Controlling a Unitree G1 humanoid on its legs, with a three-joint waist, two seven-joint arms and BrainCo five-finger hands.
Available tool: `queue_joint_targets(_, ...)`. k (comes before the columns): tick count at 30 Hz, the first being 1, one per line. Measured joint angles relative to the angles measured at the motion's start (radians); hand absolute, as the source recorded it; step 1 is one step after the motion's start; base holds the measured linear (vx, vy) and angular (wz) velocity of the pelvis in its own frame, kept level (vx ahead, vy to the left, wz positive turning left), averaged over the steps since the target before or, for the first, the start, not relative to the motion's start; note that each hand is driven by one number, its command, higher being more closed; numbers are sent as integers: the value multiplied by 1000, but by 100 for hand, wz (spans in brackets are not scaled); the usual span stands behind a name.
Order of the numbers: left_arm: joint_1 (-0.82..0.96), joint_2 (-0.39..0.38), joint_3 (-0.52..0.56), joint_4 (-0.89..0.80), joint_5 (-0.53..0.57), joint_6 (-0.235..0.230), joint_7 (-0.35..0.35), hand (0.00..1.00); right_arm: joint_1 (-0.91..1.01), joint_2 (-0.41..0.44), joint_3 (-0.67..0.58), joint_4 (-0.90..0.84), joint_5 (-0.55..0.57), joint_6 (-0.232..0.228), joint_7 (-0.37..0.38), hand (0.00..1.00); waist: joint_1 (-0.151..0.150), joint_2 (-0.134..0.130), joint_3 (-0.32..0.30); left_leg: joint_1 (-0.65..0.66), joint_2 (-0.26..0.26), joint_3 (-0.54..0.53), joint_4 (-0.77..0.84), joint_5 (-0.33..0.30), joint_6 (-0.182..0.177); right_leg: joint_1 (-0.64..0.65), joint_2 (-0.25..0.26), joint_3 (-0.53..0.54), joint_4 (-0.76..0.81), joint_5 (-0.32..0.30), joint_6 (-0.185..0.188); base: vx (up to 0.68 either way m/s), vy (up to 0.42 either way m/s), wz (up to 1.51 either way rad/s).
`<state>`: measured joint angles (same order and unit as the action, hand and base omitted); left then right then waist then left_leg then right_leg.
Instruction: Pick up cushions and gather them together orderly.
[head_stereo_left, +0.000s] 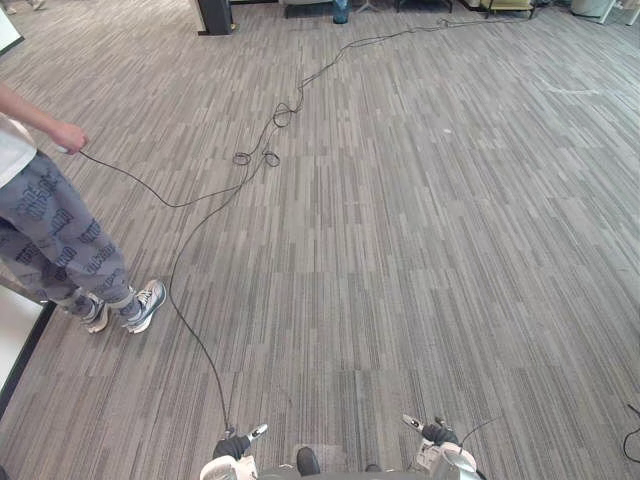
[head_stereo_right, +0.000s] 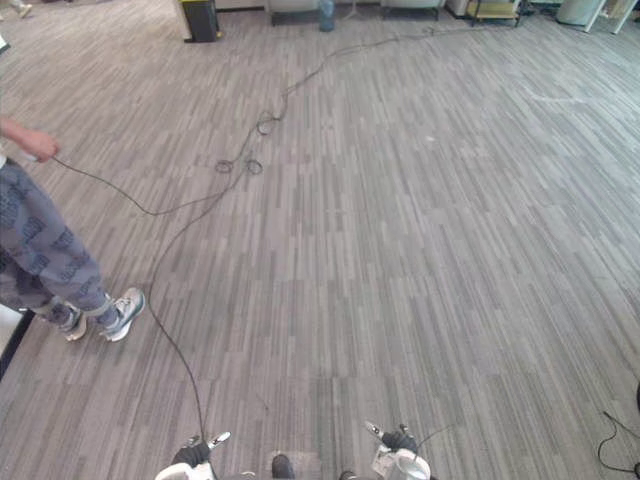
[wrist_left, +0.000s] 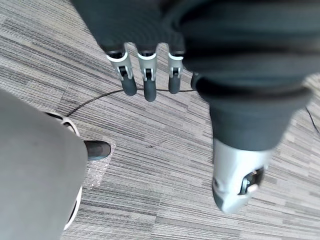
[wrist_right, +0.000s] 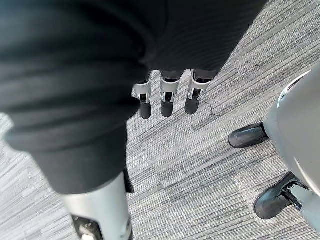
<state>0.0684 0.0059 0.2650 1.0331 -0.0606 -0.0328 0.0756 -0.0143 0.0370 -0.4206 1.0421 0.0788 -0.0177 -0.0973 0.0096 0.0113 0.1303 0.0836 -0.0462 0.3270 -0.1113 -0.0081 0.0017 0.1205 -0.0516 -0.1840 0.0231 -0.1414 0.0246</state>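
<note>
1. Left hand (wrist_left: 148, 60) hangs low over the floor (head_stereo_left: 420, 250), released: its fingers (wrist_left: 149, 87) run straight and side by side with dark tips down, and nothing lies between them and the thumb (wrist_left: 235, 185).
2. Right hand (wrist_right: 168, 92) is the same, slack and holding nothing, its fingers (wrist_right: 167, 106) straight in a row above the carpet.
3. From the head, both hands sit at the bottom edge of the frame, the left one left of centre and the right one right of centre, well apart, each with its fingers pointing forward over the floor.
4. Grey carpet in narrow striped planks covers the floor, from the hands to the top of the frame.
5. At the left edge of the frame stands a person (head_stereo_left: 50, 230) in patterned grey trousers and pale sneakers (head_stereo_left: 145, 305), feet on the carpet, toes turned toward the upper right.
6. That person's hand (head_stereo_left: 68, 137) is at the upper left, closed.
7. Just beside the sneakers, at the lower left edge, lies a white panel (head_stereo_left: 15, 335) with a dark rim.
8. At the top edge, left of centre, stands a black post (head_stereo_left: 214, 15); a blue thing (head_stereo_left: 341, 10) stands near it to the right, too small to tell what it is.
</note>
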Motion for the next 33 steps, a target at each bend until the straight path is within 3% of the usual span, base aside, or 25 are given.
queue_joint_targets(5,-10,8,-6,-6,0,0,0,0,0,5,-7,-4,3,0,0,0,13,-14,11,-36,-2,-21,37,-18,-1,-41,-17,-25,80,-52,-2,57,-34,20)
queue_joint_targets(7,-26,7,24,-33,-1,1,0,0,-5,11,-7,-8,9,-1,0,0,16,-23,32,-151,34,-6,293,-124,0,-53,-27,-40,112,-62,0,87,-74,20)
queue_joint_targets(9,-35,-4,53,-51,-3,1,0,0,-4,6,0,-9,10,0,-1,0,19,-20,38,-252,79,23,525,-168,3,-49,-26,-64,131,-73,-6,40,-50,27)
queue_joint_targets(11,-45,-10,65,-68,-15,0,1,0,-3,2,24,-10,11,0,0,0,20,-21,45,-327,109,29,692,-169,2,-24,-35,-82,119,-89,-11,55,37,28)
queue_joint_targets(12,-60,-11,64,-78,-22,-1,0,0,-7,-2,35,-13,11,0,-1,0,24,-22,53,-371,149,58,772,-217,17,-9,-34,-90,107,-100,-16,87,126,17)
queue_joint_targets(13,-61,-16,62,-83,-25,-2,-1,0,-8,-3,41,-23,11,2,-2,0,27,-11,54,-391,197,89,765,-250,16,-1,-35,-92,110,-111,-16,101,140,14)
queue_joint_targets(15,-63,-19,59,-85,-32,-3,0,0,-9,-1,41,-37,11,6,-2,0,29,-8,55,-405,220,93,664,-240,6,13,-54,-92,102,-118,-4,148,152,6)
queue_joint_targets(17,-62,-20,51,-93,-32,-4,2,0,-17,1,39,-45,10,6,-2,0,31,-6,51,-426,227,86,538,-179,-8,12,-73,-88,84,-134,17,211,256,-7)
queue_joint_targets(18,-62,-20,49,-94,-32,-3,2,0,-20,2,31,-45,10,7,-2,0,33,-8,46,-442,223,80,544,-115,-13,6,-91,-78,87,-157,38,253,323,-10)
queue_joint_targets(19,-64,-16,50,-95,-32,-3,3,0,-20,6,27,-45,10,8,-2,0,35,-17,39,-452,207,87,566,-124,3,2,-114,-70,94,-172,40,320,352,-15)
queue_joint_targets(21,-64,-8,50,-98,-31,-4,8,0,-8,16,0,-45,9,12,-1,0,53,-51,19,-441,172,140,591,-213,7,-23,-176,-47,159,-159,71,447,303,-31)
queue_joint_targets(23,-65,5,27,-85,-35,-2,8,0,-7,32,7,-46,8,17,4,0,52,-65,20,-373,150,167,584,-251,29,-97,-223,6,394,-133,89,480,309,-32)
queue_joint_targets(24,-69,12,-12,-76,-41,0,7,0,0,32,15,-49,8,17,7,0,45,-67,26,-296,135,177,561,-278,31,-183,-250,54,635,-63,77,470,307,-23)
queue_joint_targets(25,-77,12,-29,-74,-42,1,7,0,4,31,22,-54,9,17,8,0,43,-70,33,-237,126,180,539,-291,27,-234,-252,85,792,-32,68,472,241,-19)
queue_joint_targets(27,-79,6,-58,-62,-41,1,6,0,13,31,43,-90,8,9,10,0,25,-62,38,-92,106,185,442,-301,22,-359,-214,101,1054,-55,69,502,172,-8)
queue_joint_targets(30,-111,-11,-58,-35,-41,1,6,0,7,31,52,-129,8,-7,15,0,-10,-60,39,39,99,188,316,-294,-1,-534,-170,-29,998,-102,53,444,96,6)
queue_joint_targets(32,-137,-22,-59,-11,-41,1,6,0,-7,30,43,-147,9,-14,16,0,-23,-52,45,106,99,187,253,-300,-25,-621,-133,-102,802,-96,26,553,26,5)
queue_joint_targets(33,-146,-24,-58,-1,-41,1,5,0,-10,26,41,-143,9,-14,17,0,-28,-48,47,136,100,186,224,-299,-28,-638,-101,-121,658,-62,8,576,-24,13)
